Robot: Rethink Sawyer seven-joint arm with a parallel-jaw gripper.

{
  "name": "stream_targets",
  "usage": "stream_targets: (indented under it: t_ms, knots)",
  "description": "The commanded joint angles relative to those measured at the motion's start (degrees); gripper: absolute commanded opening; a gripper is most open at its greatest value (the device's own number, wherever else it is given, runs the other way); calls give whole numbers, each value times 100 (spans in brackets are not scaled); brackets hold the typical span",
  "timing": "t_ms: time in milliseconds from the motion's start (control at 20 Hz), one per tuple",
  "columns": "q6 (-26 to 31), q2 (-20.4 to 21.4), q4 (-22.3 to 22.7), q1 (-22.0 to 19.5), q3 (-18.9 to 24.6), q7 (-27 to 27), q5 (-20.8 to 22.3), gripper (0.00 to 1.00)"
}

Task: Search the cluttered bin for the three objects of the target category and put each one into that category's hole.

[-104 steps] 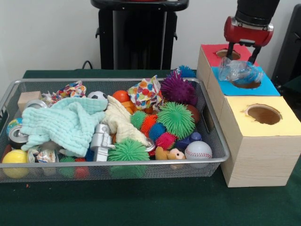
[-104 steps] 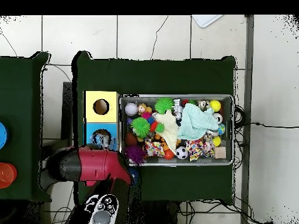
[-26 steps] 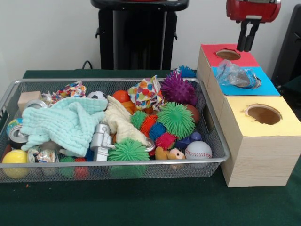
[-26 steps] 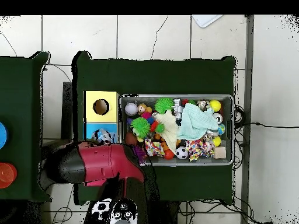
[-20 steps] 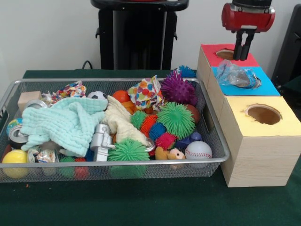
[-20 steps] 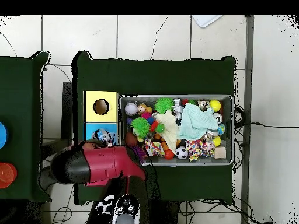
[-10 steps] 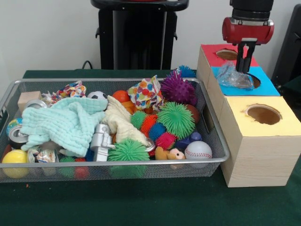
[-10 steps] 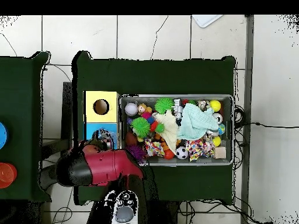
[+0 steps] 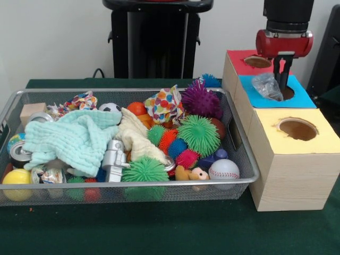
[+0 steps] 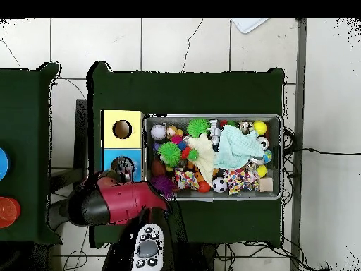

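Gripper (image 9: 282, 79) hangs over the blue-topped box (image 9: 303, 98), fingers pressed together and dipping toward its hole, touching a crumpled clear bag (image 9: 267, 85) lying on that blue top beside the opening. Red-topped hole (image 9: 257, 61) sits just behind, apart from the bag. Bin (image 9: 240, 154) to the side is crowded with spiky balls, a mint cloth (image 9: 74, 139), a baseball (image 9: 223, 169) and cans. Overhead, red arm (image 10: 116, 201) covers the red box.

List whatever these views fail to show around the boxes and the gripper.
- Gripper, front view: the jaws' ends, dipping into the blue-topped hole beside the clear crumpled plastic bag.
- Red-topped box, overhead view: covered by the red arm.
- Silver wire-mesh bin, both views: items beneath the pale green cloth.
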State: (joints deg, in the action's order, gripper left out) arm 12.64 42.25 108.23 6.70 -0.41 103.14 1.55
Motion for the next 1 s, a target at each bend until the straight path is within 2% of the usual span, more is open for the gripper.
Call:
stream_targets:
  t_ms: [50, 200, 350, 500, 700, 850, 1000]
  knots:
    - [-263, -421, 306, -252, 330, 917, -31, 0]
    - [-343, -483, 327, -247, 337, 942, -32, 0]
    - [31, -310, 327, -155, 245, 907, -93, 0]
    - [609, 154, 546, -111, 227, 858, -177, 0]
    - [2164, 1332, 888, -287, 432, 608, -504, 0]
    - [2956, 1770, 925, -335, 460, 504, -648, 0]
    - [3190, 1878, 922, -373, 450, 399, -698, 0]
